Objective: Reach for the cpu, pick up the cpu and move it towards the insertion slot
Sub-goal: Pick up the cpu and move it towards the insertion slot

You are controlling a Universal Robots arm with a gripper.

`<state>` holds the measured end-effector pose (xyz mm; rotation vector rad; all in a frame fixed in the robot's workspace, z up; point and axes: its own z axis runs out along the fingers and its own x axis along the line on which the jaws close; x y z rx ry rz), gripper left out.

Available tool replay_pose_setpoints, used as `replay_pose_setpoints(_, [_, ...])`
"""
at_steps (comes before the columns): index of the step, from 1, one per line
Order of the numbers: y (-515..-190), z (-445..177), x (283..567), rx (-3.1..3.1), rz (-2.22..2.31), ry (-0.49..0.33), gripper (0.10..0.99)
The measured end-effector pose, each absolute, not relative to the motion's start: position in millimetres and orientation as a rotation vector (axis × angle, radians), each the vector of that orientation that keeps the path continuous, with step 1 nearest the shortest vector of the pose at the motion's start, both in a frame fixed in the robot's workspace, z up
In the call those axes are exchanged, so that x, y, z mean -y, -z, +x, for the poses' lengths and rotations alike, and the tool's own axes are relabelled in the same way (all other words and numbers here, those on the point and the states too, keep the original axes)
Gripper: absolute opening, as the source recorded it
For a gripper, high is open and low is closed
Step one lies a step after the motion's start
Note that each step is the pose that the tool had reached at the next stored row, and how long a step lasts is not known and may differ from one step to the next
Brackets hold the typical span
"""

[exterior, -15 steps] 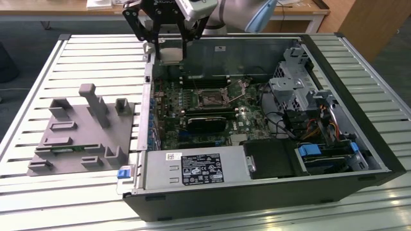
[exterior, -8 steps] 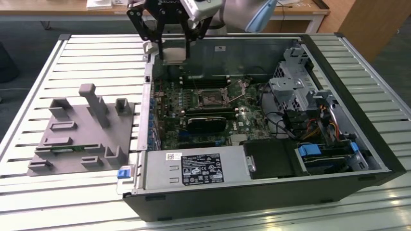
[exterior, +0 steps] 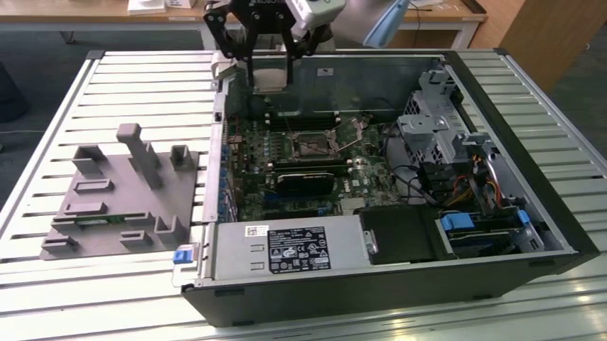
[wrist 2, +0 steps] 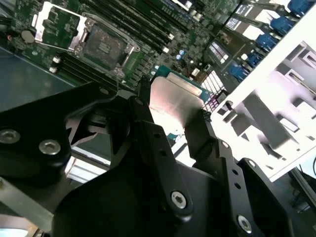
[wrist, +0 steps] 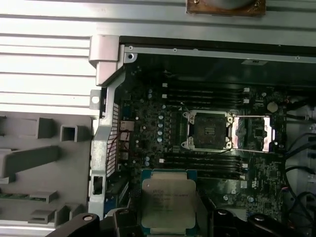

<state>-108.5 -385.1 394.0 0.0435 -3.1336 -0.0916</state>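
chip first: we see it pinched flat between the two black fingers of the gripper, its silver top facing the first wrist view, so the jaws are closed on its opposite edges. we think it is held by the edges to keep the underside free for the socket. in the exterior view the gripper hangs above the far edge of the open computer case, over the green board. the chip is in the air, not touching the board. the socket lies open near the middle of the board, its metal frame folded aside, well apart from the chip. on the slatted table, the grey holder with pegs stands beside the case.
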Motion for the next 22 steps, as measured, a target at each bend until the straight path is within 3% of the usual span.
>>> replay_pose_setpoints(22, [-392.5,-60.6,351.3,3.134,0.044,0.093,0.529])
